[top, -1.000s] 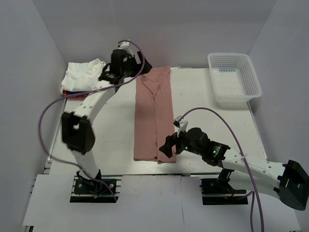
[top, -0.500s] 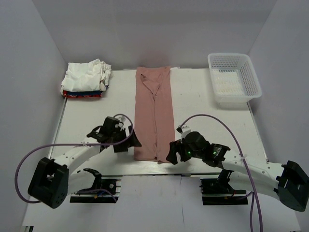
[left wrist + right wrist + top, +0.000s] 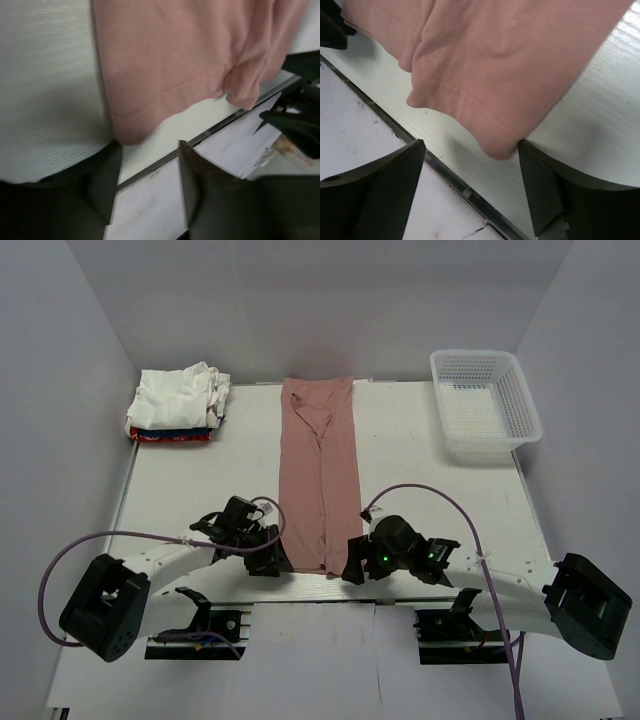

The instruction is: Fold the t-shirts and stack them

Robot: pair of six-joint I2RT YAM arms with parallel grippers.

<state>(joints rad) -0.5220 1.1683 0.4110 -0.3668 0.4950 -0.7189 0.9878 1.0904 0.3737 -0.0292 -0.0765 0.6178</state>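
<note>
Pink t-shirt [image 3: 320,475] lies as a long narrow strip down the centre of the frame, its hem close to the lower edge of the table [image 3: 430,500].
Bare tabletop opens on either side of it; a crease runs its length and the stitched hem bunches at the lower corners. White t-shirts [image 3: 178,398] pile over a red one [image 3: 165,436] at upper left, with the lattice basket [image 3: 485,400] at upper right. Left gripper [image 3: 272,562] and right gripper [image 3: 352,568] each stand at a hem corner with jaws apart, nothing pinched.
</note>
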